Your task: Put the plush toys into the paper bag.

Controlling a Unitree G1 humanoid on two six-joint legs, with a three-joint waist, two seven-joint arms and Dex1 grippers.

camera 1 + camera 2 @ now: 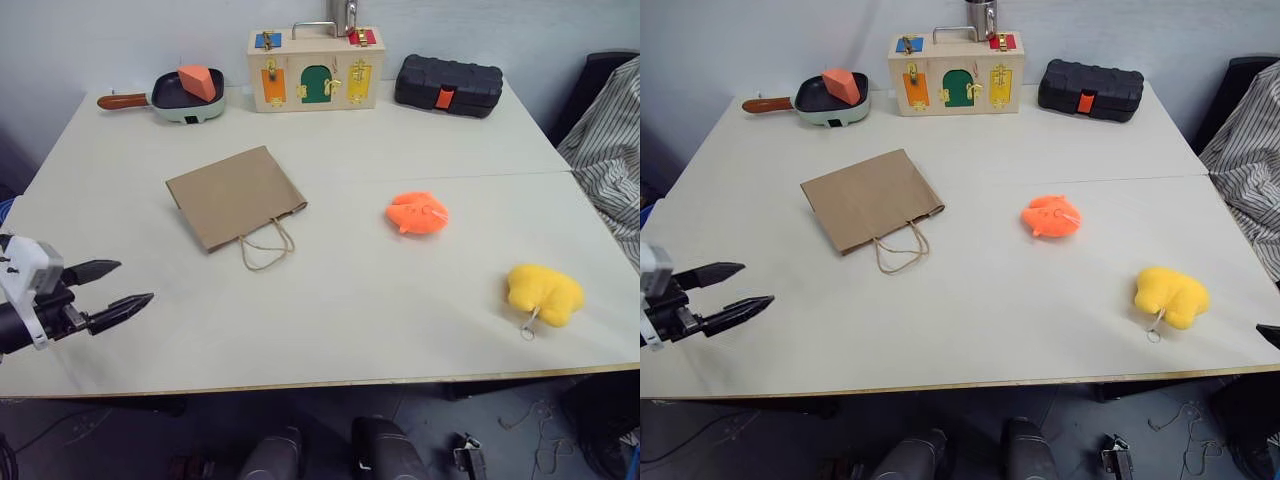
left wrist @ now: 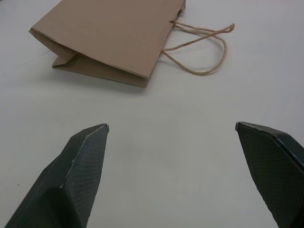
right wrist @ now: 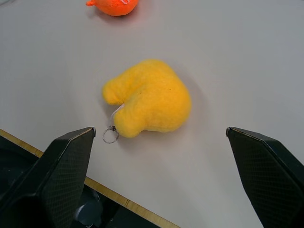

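Left eye view: both plush toys, orange [image 1: 417,213] and yellow [image 1: 543,294], lie on the table [image 1: 400,310] outside the flat paper bag [image 1: 235,196] (nothing packed yet), left gripper spread wide, empty.

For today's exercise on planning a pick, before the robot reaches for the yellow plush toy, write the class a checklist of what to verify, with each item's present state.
1. Right gripper open wide enough for the yellow plush toy: ok, jaws stand apart.
2. Yellow toy free of other things: ok, it lies alone on the table; the orange plush toy is apart from it.
3. Left gripper open and empty: ok.
4. Paper bag ready to receive a toy: not ok, it lies flat on the table.
5. Bag mouth open: not ok, it is closed.
6. Toy's small ring clear of the fingers: ok.
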